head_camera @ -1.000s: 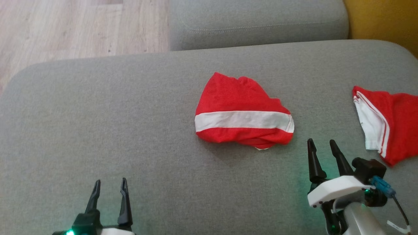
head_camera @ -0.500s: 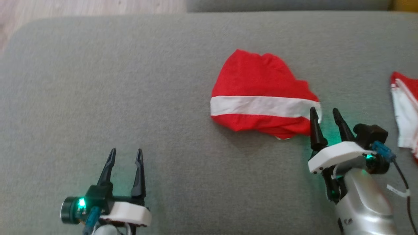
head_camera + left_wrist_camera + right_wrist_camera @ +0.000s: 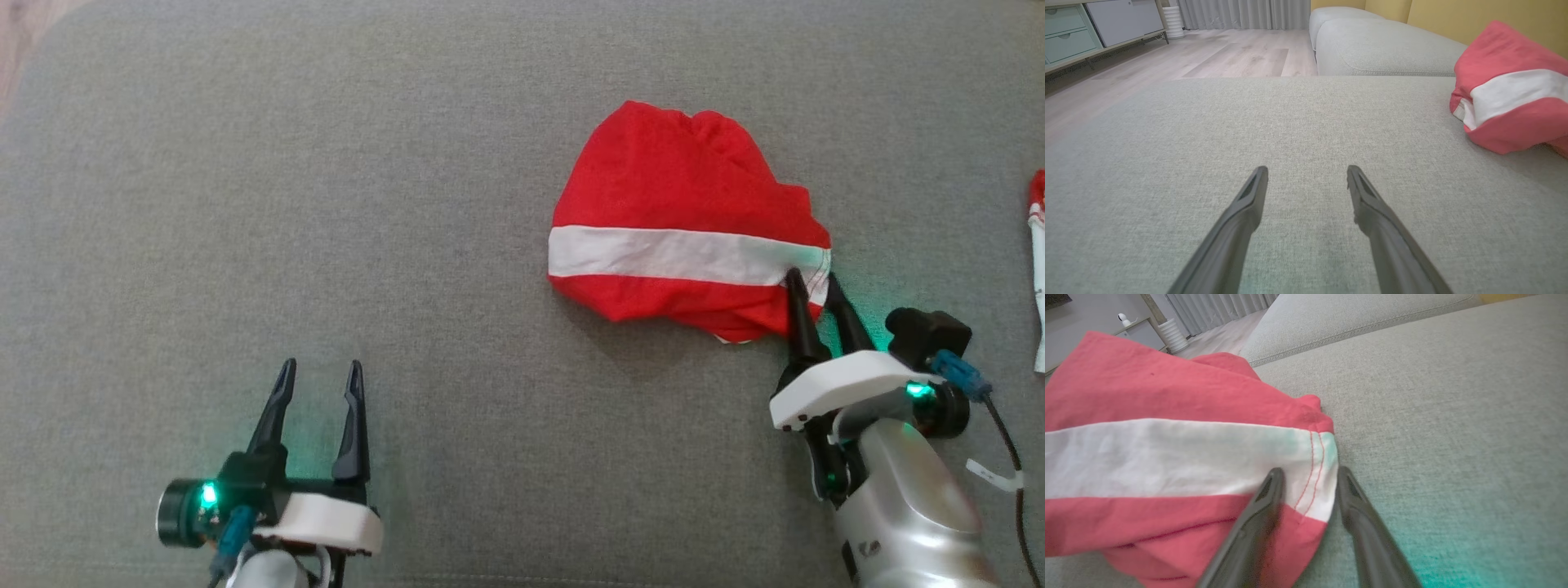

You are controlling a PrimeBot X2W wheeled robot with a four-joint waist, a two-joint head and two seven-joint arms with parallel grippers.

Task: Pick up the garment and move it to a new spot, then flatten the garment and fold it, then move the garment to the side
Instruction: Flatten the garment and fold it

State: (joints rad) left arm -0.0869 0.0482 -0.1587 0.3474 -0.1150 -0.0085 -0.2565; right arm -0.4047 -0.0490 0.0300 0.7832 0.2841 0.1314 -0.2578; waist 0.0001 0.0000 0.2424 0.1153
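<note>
The garment is a crumpled red piece with a white band, lying on the grey sofa cushion. My right gripper is at its right end. In the right wrist view the gripper straddles the stitched end of the white band of the garment, one finger over the cloth and one beside it, with a gap still between them. My left gripper stands open over bare cushion at the lower left, well clear of the garment. The left wrist view shows that gripper with nothing between its fingers, and the garment at the right.
A second red and white garment lies at the right edge. Behind my cushion is another grey cushion, with wooden floor and a cabinet to the left. Bare cushion stretches across the left and centre.
The head view has tilted down and shifted. My right gripper has moved forward to the garment's right end, and its fingers have narrowed around the band's edge. The left gripper stays open.
</note>
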